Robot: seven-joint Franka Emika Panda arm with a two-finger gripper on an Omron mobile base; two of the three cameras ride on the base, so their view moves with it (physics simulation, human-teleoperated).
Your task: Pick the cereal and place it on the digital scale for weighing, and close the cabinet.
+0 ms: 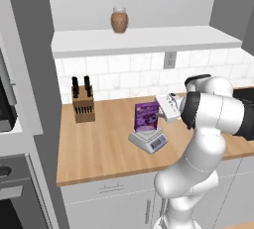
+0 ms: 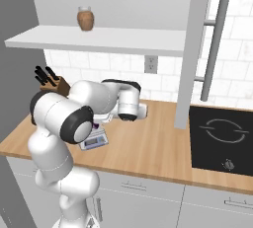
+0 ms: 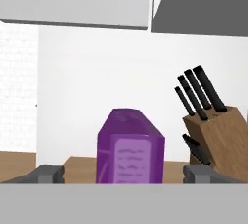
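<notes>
The end effector [image 3: 123,173] stands wide open, its two grey fingertips [image 3: 47,173] spread well to either side of the cereal [image 3: 130,148] with clear gaps between pads and box; it has hold of nothing. In the hand view the box sits dead ahead, centred between the fingertips and upright, its long axis vertical and its narrow edge turned toward the camera. From the left base view the end effector [image 1: 167,108] is level with the box and just beside its right-hand side, reaching in horizontally.

The cereal [image 1: 147,116] stands on the digital scale [image 1: 148,140], which rests on the wooden table [image 1: 99,148] toward its middle, so the placing looks done. The step left, as I judge it, is to draw straight back off the box without tipping it, then go up and to the right for the cabinet door [image 2: 195,49], which stands open edge-on with its long silver handle [image 2: 214,47] beside it.

Further out, a knife block [image 1: 83,104] stands near the wall to the left, well apart from the scale, and a brown jar [image 1: 119,20] sits on the shelf above.

The box front carries a pale panel with darker lines like print, but none of it can be read. The scale's bluish display shows no legible figures.
</notes>
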